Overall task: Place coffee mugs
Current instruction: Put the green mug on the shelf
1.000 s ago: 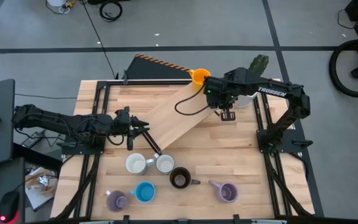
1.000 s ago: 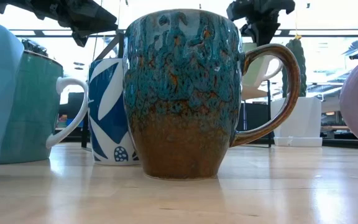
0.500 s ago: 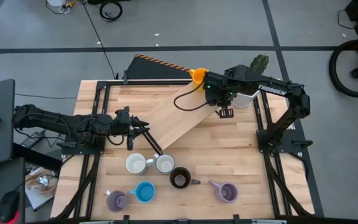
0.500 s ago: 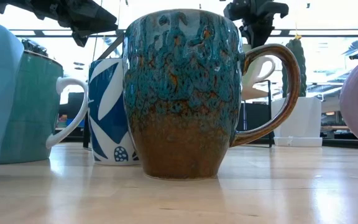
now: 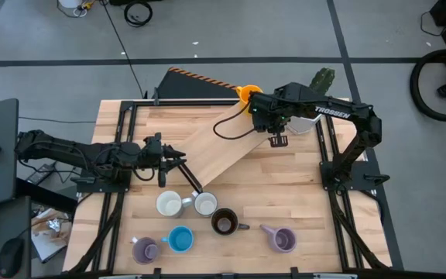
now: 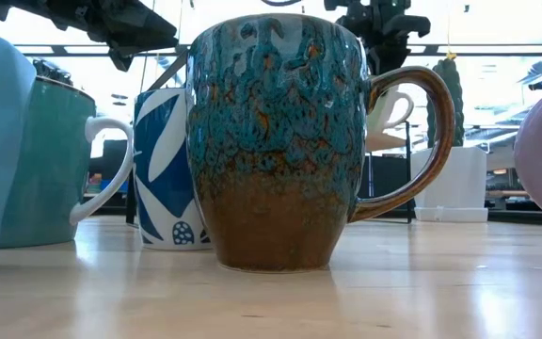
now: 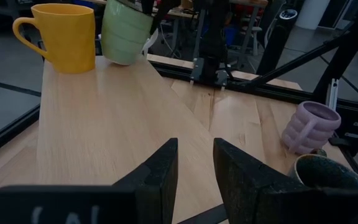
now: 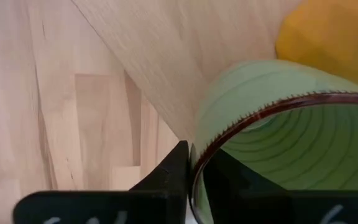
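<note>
Wooden table carries board, perhaps six mugs.

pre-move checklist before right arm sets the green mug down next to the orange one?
1. Right gripper pinches the green mug by its rim, one finger inside, one outside: ok.
2. Green mug tilted, hanging just over the raised board; contact with the board: cannot tell.
3. Orange mug upright at the board's top end, right beside the green mug; gap between them: cannot tell.
4. Left gripper empty, high over the board's lower end, away from both mugs: ok.
5. Six mugs stand on the table, clear of the drop spot: ok.
</note>
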